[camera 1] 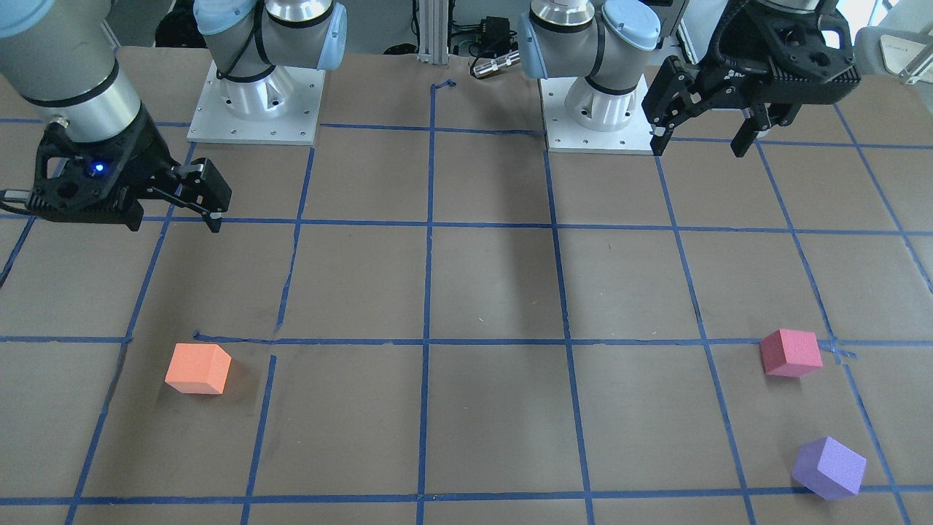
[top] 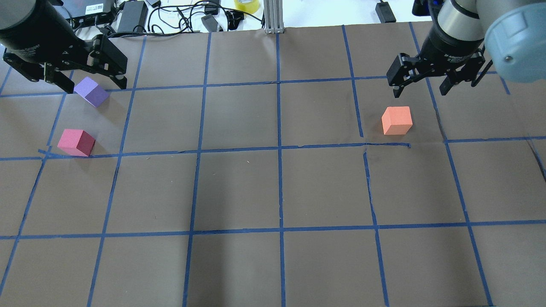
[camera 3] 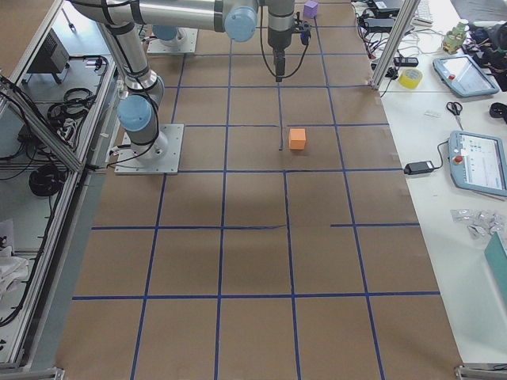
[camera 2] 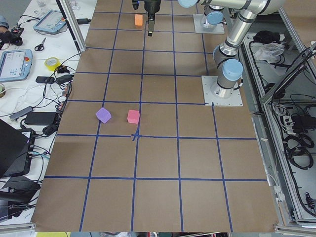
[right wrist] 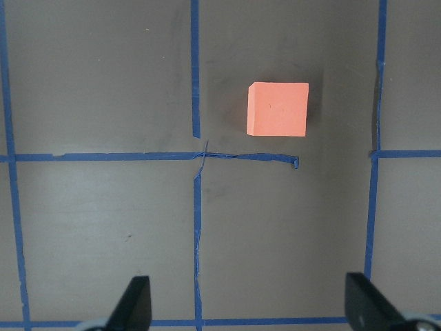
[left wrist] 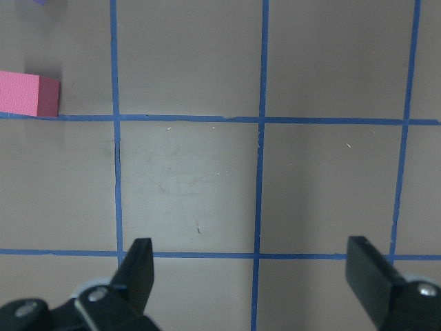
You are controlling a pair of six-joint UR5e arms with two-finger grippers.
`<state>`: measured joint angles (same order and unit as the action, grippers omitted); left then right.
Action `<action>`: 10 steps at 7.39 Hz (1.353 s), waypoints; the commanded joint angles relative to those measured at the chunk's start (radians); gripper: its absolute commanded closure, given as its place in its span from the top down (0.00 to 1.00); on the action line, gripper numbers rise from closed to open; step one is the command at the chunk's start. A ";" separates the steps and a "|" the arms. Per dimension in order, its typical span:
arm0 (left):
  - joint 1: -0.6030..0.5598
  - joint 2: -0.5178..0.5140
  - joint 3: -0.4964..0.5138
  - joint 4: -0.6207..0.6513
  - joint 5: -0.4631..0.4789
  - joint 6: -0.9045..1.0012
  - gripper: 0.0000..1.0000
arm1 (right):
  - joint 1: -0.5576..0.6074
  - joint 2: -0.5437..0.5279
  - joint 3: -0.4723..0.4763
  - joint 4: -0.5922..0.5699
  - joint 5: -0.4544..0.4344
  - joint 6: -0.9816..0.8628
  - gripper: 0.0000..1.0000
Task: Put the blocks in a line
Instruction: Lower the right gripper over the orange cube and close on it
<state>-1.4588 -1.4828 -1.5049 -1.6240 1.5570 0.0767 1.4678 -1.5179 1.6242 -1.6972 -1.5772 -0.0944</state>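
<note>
orange block (right wrist: 278, 109) sits clear of the right gripper (right wrist: 248, 293), whose jaws gape empty.

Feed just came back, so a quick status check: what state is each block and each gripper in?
orange block: flat on the table, ungripped, alone on the robot's right side.
pinkish red block: flat on the table, ungripped, touching nothing.
purple block: on the table, askew to the tape grid, ungripped.
left gripper: open, empty, above the table.
right gripper: open, empty, above the table.
</note>
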 commanded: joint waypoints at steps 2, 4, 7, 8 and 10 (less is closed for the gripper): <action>-0.002 -0.001 0.002 -0.001 -0.002 0.000 1.00 | -0.026 0.126 0.000 -0.161 0.000 -0.054 1.00; -0.002 -0.008 0.002 0.001 0.000 0.002 1.00 | -0.033 0.227 0.002 -0.267 0.006 -0.088 1.00; -0.002 0.001 -0.003 0.001 0.000 0.002 1.00 | -0.076 0.337 0.015 -0.346 0.006 -0.102 1.00; -0.002 0.010 -0.005 -0.001 0.000 0.003 1.00 | -0.076 0.355 0.032 -0.355 0.006 -0.099 1.00; -0.002 0.012 -0.017 0.001 0.006 0.002 1.00 | -0.076 0.387 0.042 -0.357 0.008 -0.099 1.00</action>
<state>-1.4603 -1.4729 -1.5165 -1.6227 1.5603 0.0786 1.3924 -1.1519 1.6599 -2.0518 -1.5705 -0.1924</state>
